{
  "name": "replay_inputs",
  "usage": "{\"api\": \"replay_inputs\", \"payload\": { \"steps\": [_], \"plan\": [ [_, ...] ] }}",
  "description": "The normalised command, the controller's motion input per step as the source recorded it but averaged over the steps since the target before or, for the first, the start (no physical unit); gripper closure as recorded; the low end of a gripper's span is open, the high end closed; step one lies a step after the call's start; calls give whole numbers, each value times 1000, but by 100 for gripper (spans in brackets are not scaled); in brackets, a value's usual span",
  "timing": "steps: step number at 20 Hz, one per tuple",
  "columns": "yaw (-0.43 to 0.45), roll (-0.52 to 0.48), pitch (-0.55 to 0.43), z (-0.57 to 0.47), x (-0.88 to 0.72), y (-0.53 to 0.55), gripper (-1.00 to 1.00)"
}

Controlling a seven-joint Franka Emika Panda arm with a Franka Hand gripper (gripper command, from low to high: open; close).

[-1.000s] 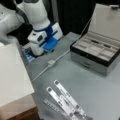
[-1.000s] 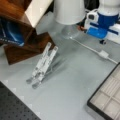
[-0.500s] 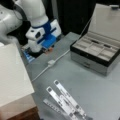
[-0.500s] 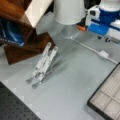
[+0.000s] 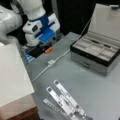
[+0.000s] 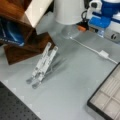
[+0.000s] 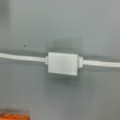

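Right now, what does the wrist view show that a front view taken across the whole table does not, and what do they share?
Only the wrist view shows the white cable block close up, with cable leaving both ends. No gripper fingers show there.

Only a front view shows the gripper raised at the table's far edge, the open compartment box, the folding metal stand and the white box.

Both show the grey table, the white cable and an orange piece near the gripper.

A grey compartment box (image 5: 96,53) sits right of a folded metal stand (image 5: 66,101) on the table (image 5: 100,92).
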Motion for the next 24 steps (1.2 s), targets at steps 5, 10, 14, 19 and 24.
{"api": "replay_inputs", "payload": {
  "steps": [5, 10, 14, 19, 24],
  "plan": [
    [13, -142, 326, 501, 861, -150, -100],
    [70, -149, 382, 472, 851, -175, -100],
    [91, -132, 364, 421, 645, -126, -100],
    [42, -126, 306, 244, 383, -81, -100],
    [19, -151, 284, 201, 211, -47, -100]
  ]
}}
